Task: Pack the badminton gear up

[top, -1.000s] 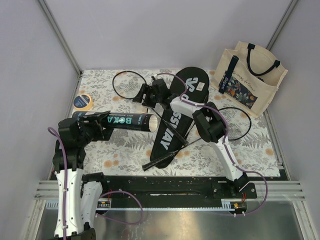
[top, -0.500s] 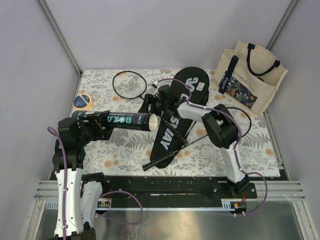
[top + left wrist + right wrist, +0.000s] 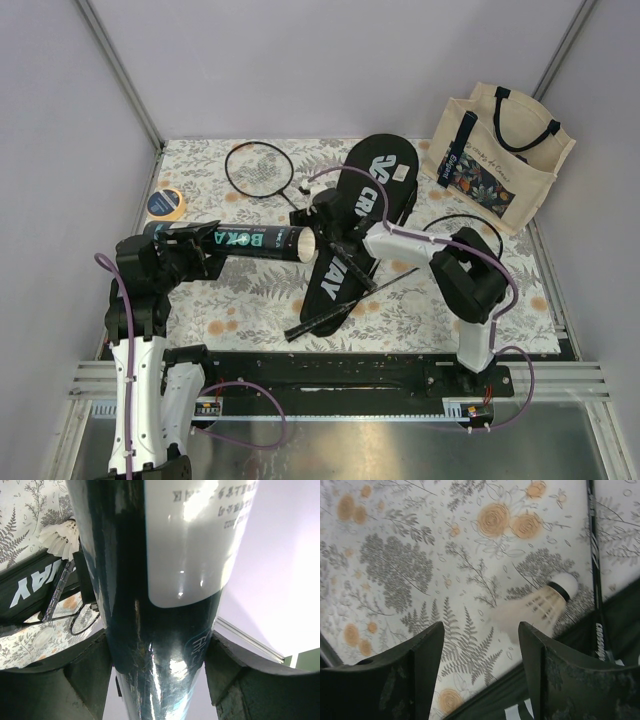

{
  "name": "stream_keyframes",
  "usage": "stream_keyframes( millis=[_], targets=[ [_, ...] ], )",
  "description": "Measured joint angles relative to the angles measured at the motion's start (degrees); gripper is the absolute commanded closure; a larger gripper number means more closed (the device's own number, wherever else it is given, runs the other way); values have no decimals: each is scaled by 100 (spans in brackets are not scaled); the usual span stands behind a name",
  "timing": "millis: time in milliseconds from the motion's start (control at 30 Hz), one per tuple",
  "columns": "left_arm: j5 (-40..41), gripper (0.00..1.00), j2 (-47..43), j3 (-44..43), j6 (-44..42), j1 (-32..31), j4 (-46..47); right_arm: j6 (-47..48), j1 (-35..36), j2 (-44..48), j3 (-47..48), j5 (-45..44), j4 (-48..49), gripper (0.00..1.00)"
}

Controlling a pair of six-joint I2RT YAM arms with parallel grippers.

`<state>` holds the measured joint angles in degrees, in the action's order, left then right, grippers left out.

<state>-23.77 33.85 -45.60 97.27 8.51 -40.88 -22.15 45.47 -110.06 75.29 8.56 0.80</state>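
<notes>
**Desk:** Where are your arms?

**Me:** My left pincer [image 3: 195, 250] is clamped tight on the black tube [image 3: 245, 239], at the end away from its open mouth. I hold the tube roughly level over the counter [image 3: 250, 290]. The teal lettering faces up and the mouth points toward the racket bag [image 3: 385, 170].

**Desk:** And the right one?

**Me:** My right pincer [image 3: 335, 215] reaches across over the middle of the bag, close to the tube's mouth. On its wrist camera the fingers [image 3: 415, 665] are spread wide with nothing between them.

**Desk:** Do you see a shuttlecock?

**Me:** Yes, one shuttlecock [image 3: 540, 607] just ahead of those spread fingers. It is by the bag's edge, with its cork pointing toward a racket shaft [image 3: 594, 555]. It is blurred, so I cannot tell whether it rests on the floral cloth. My left wrist camera also shows white feathers beside the tube.

**Desk:** Where are the rackets?

**Me:** The far racket [image 3: 258, 166] lies flat beyond the tube, with its shaft running toward the bag. The near racket [image 3: 312, 324] lies slantwise across the bag's near end. Its grip is toward me and its hoop is partly hidden behind my right arm.

**Desk:** Is there anything else on the counter?

**Me:** A cream tote bag [image 3: 500, 150] stands in the far right corner. A yellow-rimmed tape roll [image 3: 165, 203] lies at the left edge, just beyond my left pincer.
</notes>
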Motion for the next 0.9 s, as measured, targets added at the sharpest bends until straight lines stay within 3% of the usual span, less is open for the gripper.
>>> stream_keyframes(
  millis=[200,400,600,900],
  targets=[
    [-4,78,2,-20,13,11,-9,675,61,592,-831,-612,162,38],
    [-7,78,4,-208,28,59,-9,1473,94,1123,-1794,-636,1137,36],
    [-9,78,15,-229,96,74,-13,2057,374,1121,-1869,-920,1543,39],
    [-28,78,79,-264,179,74,-11,3154,1021,378,-1447,-2275,1633,46]
  ],
)
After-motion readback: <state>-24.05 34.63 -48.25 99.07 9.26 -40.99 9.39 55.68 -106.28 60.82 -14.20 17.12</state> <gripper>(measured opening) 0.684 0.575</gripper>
